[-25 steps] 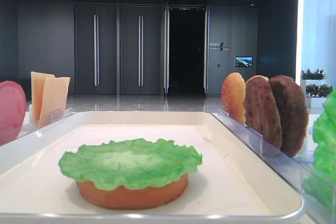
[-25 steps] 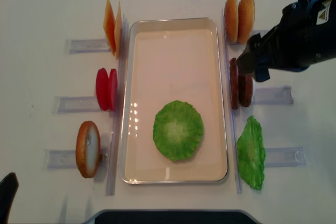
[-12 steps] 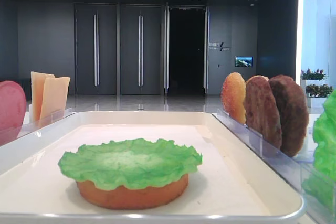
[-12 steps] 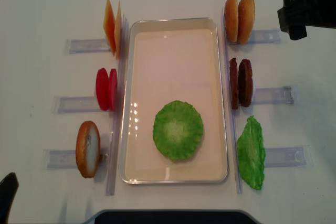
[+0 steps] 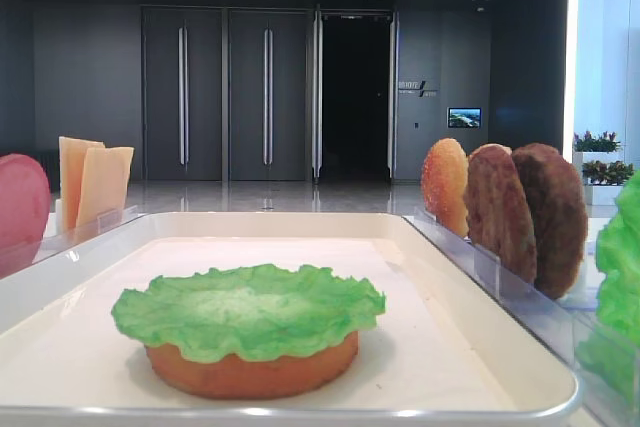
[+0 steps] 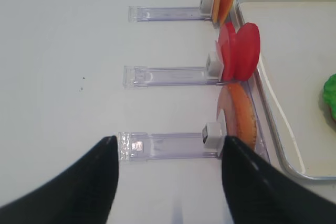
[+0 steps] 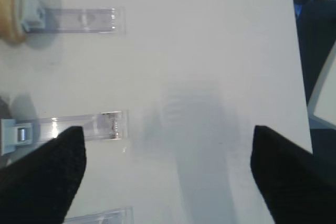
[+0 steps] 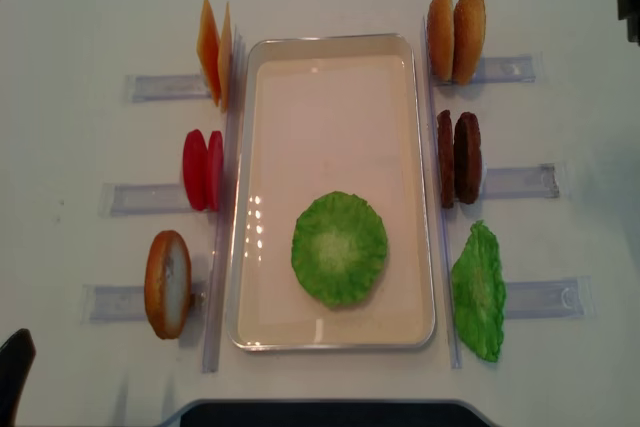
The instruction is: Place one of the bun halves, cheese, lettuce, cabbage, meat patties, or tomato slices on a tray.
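Observation:
The white tray (image 8: 330, 40) holds a lettuce (image 8: 339, 248) leaf lying on a bun half (image 5: 250, 372). Left of it stand the cheese (image 8: 214, 51), the tomato slices (image 8: 202, 169) and another bun half (image 8: 167, 283). On its right are two bun halves (image 8: 456, 36), the meat patties (image 8: 459, 158) and a second lettuce leaf (image 8: 478, 292). Cabbage is out of view. My right gripper (image 7: 168, 129) hangs open and empty over bare table, far right of the holders. My left gripper (image 6: 169, 142) is open and empty above the clear holder (image 6: 163, 145) of the left bun half (image 6: 241, 114).
Clear plastic holders (image 8: 515, 182) stick out sideways from both long sides of the tray. The table's right edge (image 7: 296, 51) is close to the right gripper. A dark bit of the right arm (image 8: 630, 7) shows at the overhead view's right edge.
The right arm has drawn back from above the meat patties to the far upper right, almost out of the overhead view, with nothing in its jaws. Food and left arm are unmoved.

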